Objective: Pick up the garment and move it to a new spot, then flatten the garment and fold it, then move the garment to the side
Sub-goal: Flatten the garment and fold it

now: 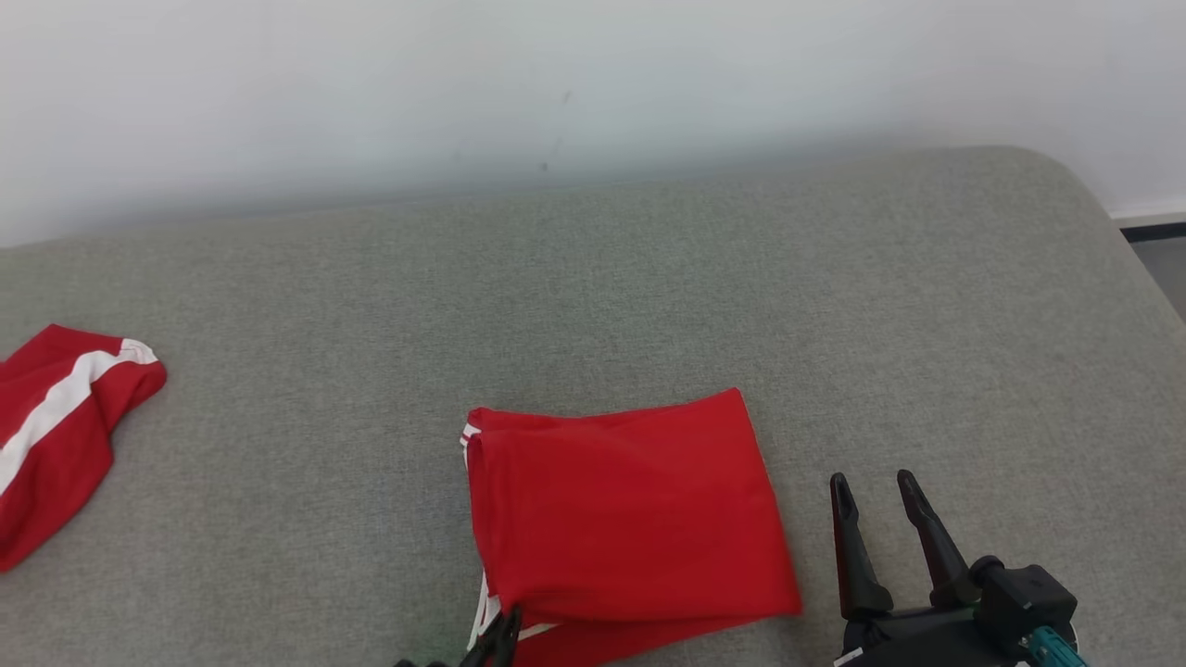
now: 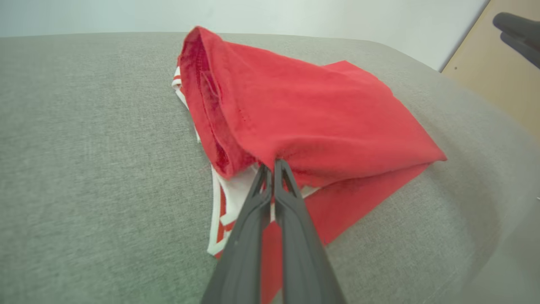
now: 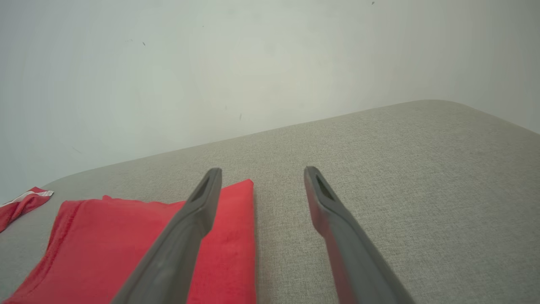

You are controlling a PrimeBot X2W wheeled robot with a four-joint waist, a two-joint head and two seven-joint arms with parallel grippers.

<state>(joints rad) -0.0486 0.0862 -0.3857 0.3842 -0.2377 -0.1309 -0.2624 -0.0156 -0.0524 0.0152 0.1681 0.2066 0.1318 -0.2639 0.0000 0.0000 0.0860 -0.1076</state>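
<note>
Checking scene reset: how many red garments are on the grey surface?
2. The folded garment lies front centre, its near corner pinched by the left gripper. The second garment lies bunched at the far left, partly cut off. Others may lie out of view.

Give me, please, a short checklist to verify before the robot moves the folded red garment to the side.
1. The left gripper is shut on the near edge of the folded garment: ok.
2. The grip takes every layer: cannot tell; the fingertips sit in the cloth.
3. The right gripper is open and apart from the cloth: ok.
4. Layers aligned: not ok; a lower layer with white trim sticks out near the left gripper.
5. The second garment lies far to the left, apart: ok.
</note>
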